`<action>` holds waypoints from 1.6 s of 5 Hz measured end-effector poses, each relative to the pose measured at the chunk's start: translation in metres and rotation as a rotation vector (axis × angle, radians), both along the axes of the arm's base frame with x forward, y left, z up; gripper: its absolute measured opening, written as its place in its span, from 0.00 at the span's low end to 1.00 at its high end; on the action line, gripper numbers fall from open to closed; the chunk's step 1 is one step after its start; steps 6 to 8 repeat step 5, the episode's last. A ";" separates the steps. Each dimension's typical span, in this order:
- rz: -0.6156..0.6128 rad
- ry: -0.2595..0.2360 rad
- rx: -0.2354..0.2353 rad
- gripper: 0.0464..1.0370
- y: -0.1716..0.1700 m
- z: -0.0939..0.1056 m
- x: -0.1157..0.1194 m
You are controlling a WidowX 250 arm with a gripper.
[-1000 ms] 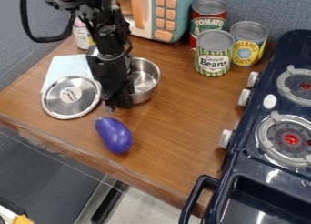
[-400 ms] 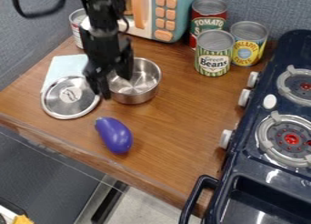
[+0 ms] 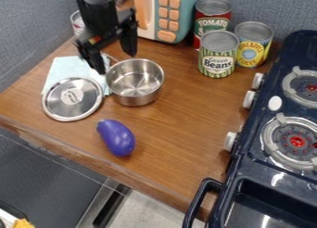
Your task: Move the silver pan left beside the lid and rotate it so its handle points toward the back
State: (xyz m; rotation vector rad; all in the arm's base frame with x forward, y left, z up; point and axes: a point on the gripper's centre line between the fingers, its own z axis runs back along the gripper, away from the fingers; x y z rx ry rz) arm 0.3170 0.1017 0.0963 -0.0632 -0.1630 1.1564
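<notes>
We are looking down at the black claw (image 3: 116,63) as it is hanging over the upper left part of the wooden table (image 3: 186,113), its two fingers standing wide apart with nothing held between them. Nearest to it we are seeing the silver pot (image 3: 135,83), which is sitting upright and open just below and to the right of the claw in the view, its thin handle (image 3: 110,57) pointing up and to the left. The round metal lid (image 3: 69,107) is lying to the left of the pot, and it is partly covering a pale blue cloth (image 3: 62,68) that is spreading out behind it. Toward the front edge of the table, a purple eggplant (image 3: 117,138) is lying on its side, its stem end pointing up and to the left, well apart from the claw. Behind, we are finding a toy microwave (image 3: 187,14) in teal and orange, and to its right three upright cans are standing close together: a red and green can (image 3: 212,22), a green-striped can (image 3: 217,62) in front and a yellow can (image 3: 251,51) on the right. Another can (image 3: 77,24) is standing at the upper left, partly hidden by the arm. Along the right side, a dark blue stove (image 3: 259,118) is showing its grey burners (image 3: 301,165) and pale knobs.
</notes>
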 end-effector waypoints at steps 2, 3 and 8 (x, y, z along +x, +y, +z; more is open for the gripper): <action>-0.527 0.224 0.135 0.96 -0.009 0.015 -0.015; -0.776 0.193 0.140 0.96 -0.023 0.005 -0.001; -1.275 -0.006 0.151 0.96 -0.036 -0.008 0.012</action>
